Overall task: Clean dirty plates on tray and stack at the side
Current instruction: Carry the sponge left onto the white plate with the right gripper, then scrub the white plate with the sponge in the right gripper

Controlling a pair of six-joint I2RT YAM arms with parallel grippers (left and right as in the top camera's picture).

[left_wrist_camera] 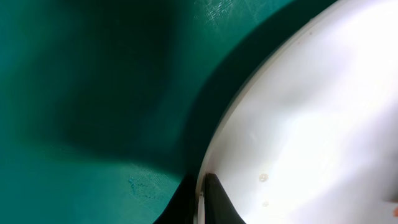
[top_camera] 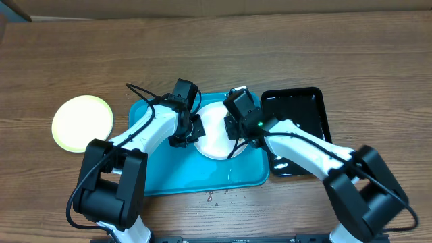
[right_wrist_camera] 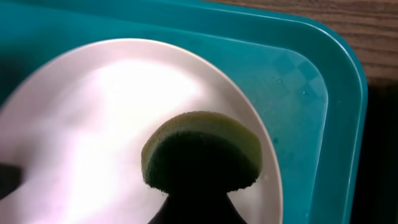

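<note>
A white plate lies on the cyan tray, toward its right side. My left gripper is shut on the plate's left rim, and the left wrist view shows its fingertips pinching that edge of the plate above the tray. My right gripper is shut on a round green sponge, which presses on the plate near its right edge. A pale yellow-green plate rests on the table to the left of the tray. A few small stains show on the white plate.
A glossy black tray sits just right of the cyan one, under the right arm. Small water drops dot the wood in front of the cyan tray. The tray's raised rim runs close to the plate's right side.
</note>
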